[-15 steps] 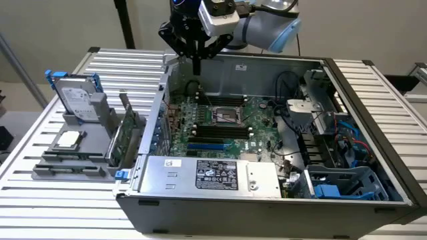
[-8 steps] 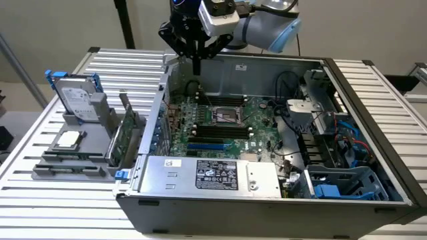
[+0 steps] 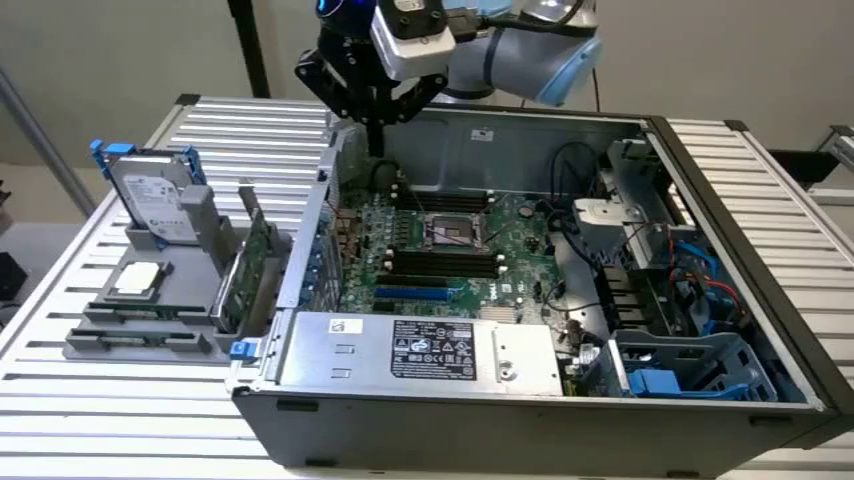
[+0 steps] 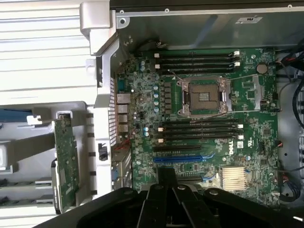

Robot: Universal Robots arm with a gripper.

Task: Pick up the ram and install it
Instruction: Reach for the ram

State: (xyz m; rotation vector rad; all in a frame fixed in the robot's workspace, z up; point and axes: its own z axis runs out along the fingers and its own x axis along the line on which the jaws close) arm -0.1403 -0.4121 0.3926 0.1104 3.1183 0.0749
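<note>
My gripper (image 3: 378,122) hangs above the back left corner of the open computer case (image 3: 694,160), fingers drawn together with nothing green between them. In the wrist view the black fingertips (image 4: 166,183) meet over the motherboard (image 4: 142,90). Black memory slots (image 3: 434,262) (image 4: 199,130) lie beside the CPU socket (image 3: 451,231) (image 4: 204,97), and a second bank (image 4: 197,61) lies on its other side. No ram can be seen in the low grey holder (image 3: 94,345) on the exterior view's left, far from the gripper.
The holder carries an upright hard drive (image 3: 154,200), a CPU chip (image 3: 140,279) and a green expansion card (image 3: 247,275) (image 4: 66,161) by the case wall. A power supply (image 3: 414,350) fills the case's front. Cables and blue drive bays (image 3: 667,370) crowd the exterior view's right.
</note>
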